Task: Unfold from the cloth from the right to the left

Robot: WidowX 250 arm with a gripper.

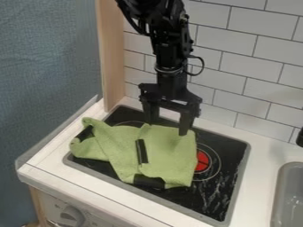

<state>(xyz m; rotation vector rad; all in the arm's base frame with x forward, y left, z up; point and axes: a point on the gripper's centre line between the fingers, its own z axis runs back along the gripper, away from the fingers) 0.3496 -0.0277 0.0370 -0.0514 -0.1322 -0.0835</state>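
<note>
Control knob [72, 216] at lower left of frame. Green cloth [168, 155] rumpled across black cooktop [225, 186], centre-left; unfolding looks unfinished, right section apparently doubled over, leftward turn yet to come. Jaws [168, 128] spread wide at cloth's upper edge.

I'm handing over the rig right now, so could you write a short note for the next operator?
Gripper: at the cloth's far edge, jaws apart and pointing down, nothing held; whether they touch the cloth I can't tell.
Cloth: green, on the black stovetop, beside the red burner mark. In the picture, its right part lies fairly broad, its left part is bunched and creased.
Done: the jaws are at the cloth; nothing more can be confirmed.
Left: grip it, unfold right to left, release.
</note>
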